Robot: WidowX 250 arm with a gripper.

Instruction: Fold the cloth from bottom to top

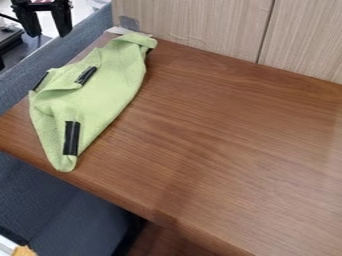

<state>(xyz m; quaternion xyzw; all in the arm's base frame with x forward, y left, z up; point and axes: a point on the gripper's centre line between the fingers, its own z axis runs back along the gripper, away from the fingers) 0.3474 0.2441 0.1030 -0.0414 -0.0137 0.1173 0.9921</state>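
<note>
- cloth point(107, 95), light green, lies rumpled on the wooden table point(220, 130), at the left of the camera view; it runs at a slant from the far edge down toward the near edge, and its left side reaches the table's left edge.
- its lower end narrows to a rounded tip, near the table's front edge; its upper end is bunched, with a bit turned over.
- a crease and a raised flap run across its upper left part.
- black strips mark it: an upright one point(71, 138) near the lower tip, a slanted one point(86, 75) higher up, one on the left side, and a sliver by the upper right edge.
- gripper point(48, 34), black, hangs at the top left corner of the view, beyond the table's left edge and apart from the cloth; it is released, its two fingers spread with nothing between them.
- pale wood-grain panel point(194, 25) stands behind the table.
- blue-grey padded seat point(60, 205) shows at the lower left, and a small orange-brown thing point(25, 251) sits in the bottom left corner.
</note>
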